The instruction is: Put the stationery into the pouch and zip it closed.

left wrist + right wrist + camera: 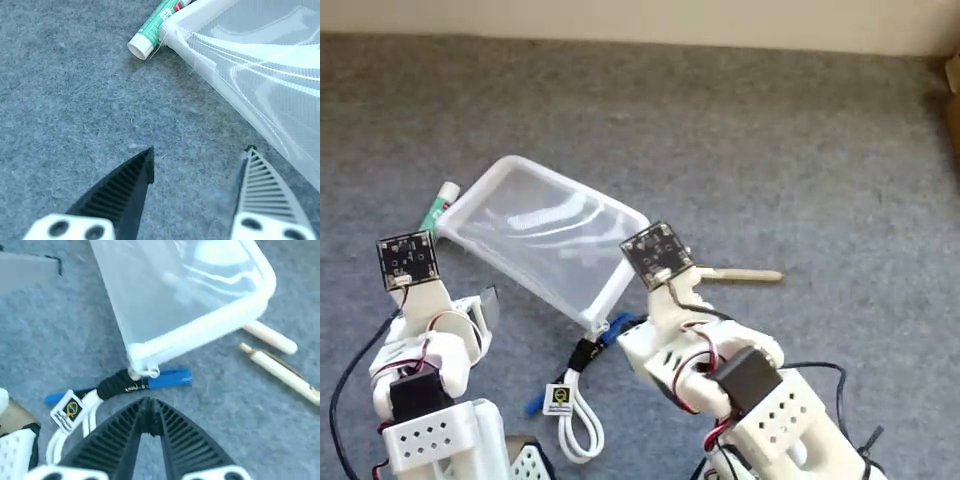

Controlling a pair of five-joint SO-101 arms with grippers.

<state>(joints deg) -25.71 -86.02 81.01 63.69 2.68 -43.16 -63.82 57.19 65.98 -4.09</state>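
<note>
A translucent white pouch (545, 240) lies flat on the grey carpet. A green and white glue stick (155, 27) lies against its far corner (172, 30). My left gripper (199, 152) hovers open over bare carpet beside the pouch's edge (260, 65), holding nothing. My right gripper (149, 407) is shut and empty, just short of a blue pen (167, 380) and the pouch's zip corner (145, 371). Two beige pens (270, 337) (280, 372) lie beside the pouch (175, 295); one of these beige pens (745, 275) shows in the high view.
A coiled white cable (578, 420) with a black wrap (115, 385) and a tag (70, 411) lies over the blue pen, between the two arm bases. Open carpet stretches to the back and right.
</note>
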